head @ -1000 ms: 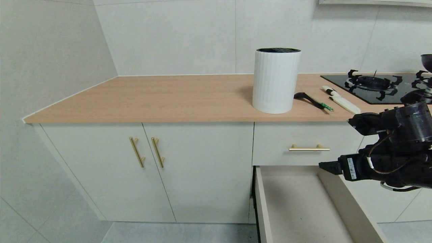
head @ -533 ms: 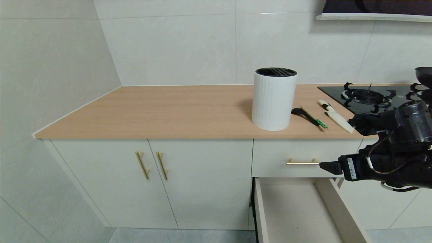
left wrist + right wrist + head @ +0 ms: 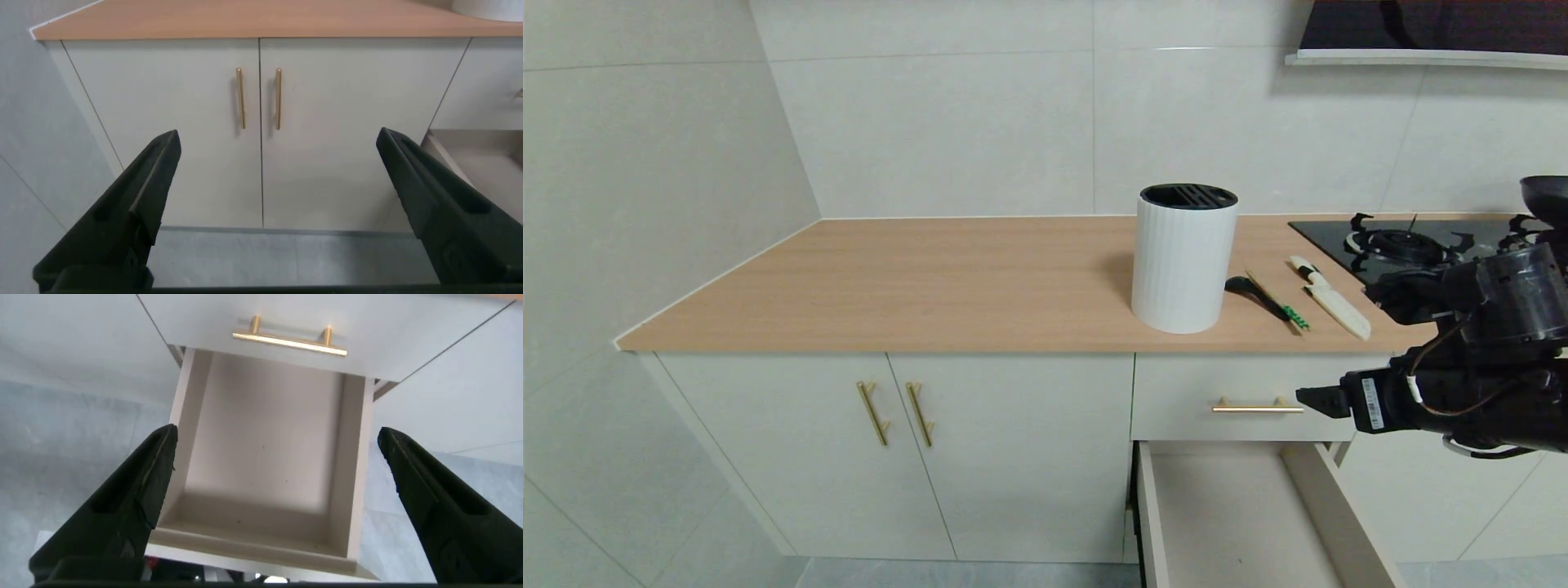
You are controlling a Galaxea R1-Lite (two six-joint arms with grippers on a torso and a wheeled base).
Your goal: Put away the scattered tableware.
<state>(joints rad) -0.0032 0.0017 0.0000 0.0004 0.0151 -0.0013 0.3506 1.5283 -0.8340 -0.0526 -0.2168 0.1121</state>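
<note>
We find soft, even light over the kitchen; the white canister (image 3: 1183, 260) casts a faint shadow leftward across the wooden countertop (image 3: 931, 286).

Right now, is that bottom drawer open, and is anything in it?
Open and seemingly empty: the bottom drawer is pulled out under the shut top drawer, and its visible floor is bare.

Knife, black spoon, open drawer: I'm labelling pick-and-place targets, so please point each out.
knife (image 3: 1342, 311), head view, on its pale blade.
black spoon (image 3: 1241, 285), head view, on its bowl.
open drawer (image 3: 270, 457), right wrist view, on its bare floor.
</note>
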